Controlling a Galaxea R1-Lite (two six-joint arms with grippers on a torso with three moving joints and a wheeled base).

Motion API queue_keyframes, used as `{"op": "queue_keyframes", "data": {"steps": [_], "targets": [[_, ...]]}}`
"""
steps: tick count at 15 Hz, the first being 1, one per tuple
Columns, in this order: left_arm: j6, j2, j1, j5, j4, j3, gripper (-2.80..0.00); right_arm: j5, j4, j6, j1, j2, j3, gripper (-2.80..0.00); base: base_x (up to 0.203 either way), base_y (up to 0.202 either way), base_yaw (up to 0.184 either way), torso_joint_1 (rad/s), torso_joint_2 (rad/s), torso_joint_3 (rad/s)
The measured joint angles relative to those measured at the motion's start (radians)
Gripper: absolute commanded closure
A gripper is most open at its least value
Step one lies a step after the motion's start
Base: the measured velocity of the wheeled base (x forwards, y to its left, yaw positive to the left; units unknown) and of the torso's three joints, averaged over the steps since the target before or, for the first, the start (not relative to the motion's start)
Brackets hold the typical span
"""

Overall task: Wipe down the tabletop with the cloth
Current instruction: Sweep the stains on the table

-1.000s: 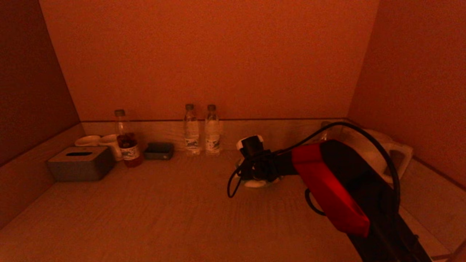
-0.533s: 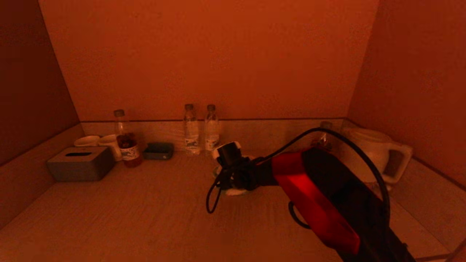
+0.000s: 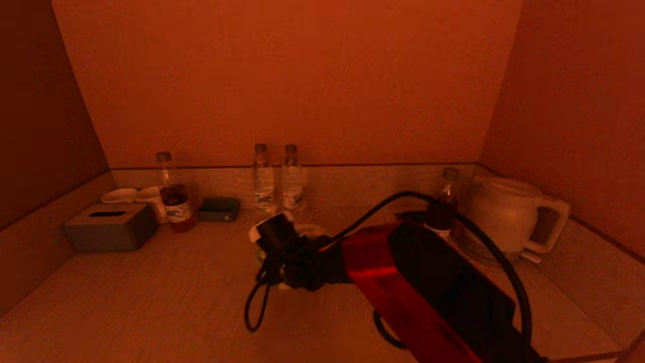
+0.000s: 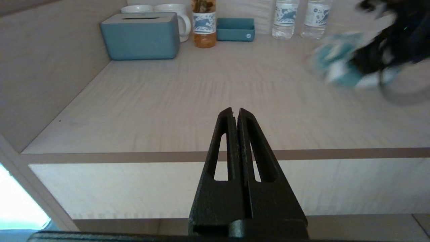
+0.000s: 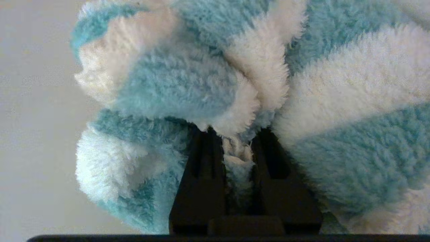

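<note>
Pale wood-grain tabletop fills a recessed niche, closed in by a back wall and two side walls. Along the back edge, from the robot's left, stand a tissue box, two white mugs behind it, a bottle of amber drink, a small blue tray and two clear water bottles side by side. At the far right stand another small bottle and a white electric kettle. The right gripper reaches in over the middle of the tabletop, just in front of the water bottles, its fingers clamped on a fold of the fluffy blue-and-white striped cloth. The cloth bunches around the fingertips and lies on the wood under the gripper; in the head view only a pale edge of it shows around the black wrist, and a black cable loops down beside it. In the left wrist view the cloth appears blurred at the far side of the surface. The left gripper hangs off the table, in front of and above its near edge, with its fingers pressed together and nothing between them.
</note>
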Motion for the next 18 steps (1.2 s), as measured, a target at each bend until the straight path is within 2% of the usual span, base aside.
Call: {"op": "queue_keyframes", "data": {"steps": [1, 4, 8, 14, 18], "targets": [[0.0, 0.0, 0.0, 0.0, 0.0, 0.0, 0.0, -0.001, 0.0, 0.001, 0.033, 0.0, 0.001, 0.0, 0.0, 0.0, 0.0, 0.0, 0.0, 0.0], [0.0, 0.0, 0.001, 0.0, 0.0, 0.0, 0.0, 0.001, -0.001, 0.002, 0.049, -0.002, 0.003, 0.0, 0.0, 0.0, 0.0, 0.0, 0.0, 0.0], [0.0, 0.0, 0.002, 0.0, 0.001, 0.0, 0.0, -0.044, 0.001, 0.036, 0.142, -0.039, 0.108, 0.0, 0.0, 0.0, 0.0, 0.0, 0.0, 0.0], [-0.001, 0.0, 0.0, 0.0, 0.0, 0.0, 0.0, -0.098, 0.004, 0.093, 0.151, -0.142, 0.278, 0.0, 0.0, 0.0, 0.0, 0.0, 0.0, 0.0], [0.0, 0.0, 0.0, 0.0, 0.0, 0.0, 0.0, -0.13, 0.0, 0.133, 0.09, -0.245, 0.458, 0.0, 0.0, 0.0, 0.0, 0.0, 0.0, 0.0]]}}
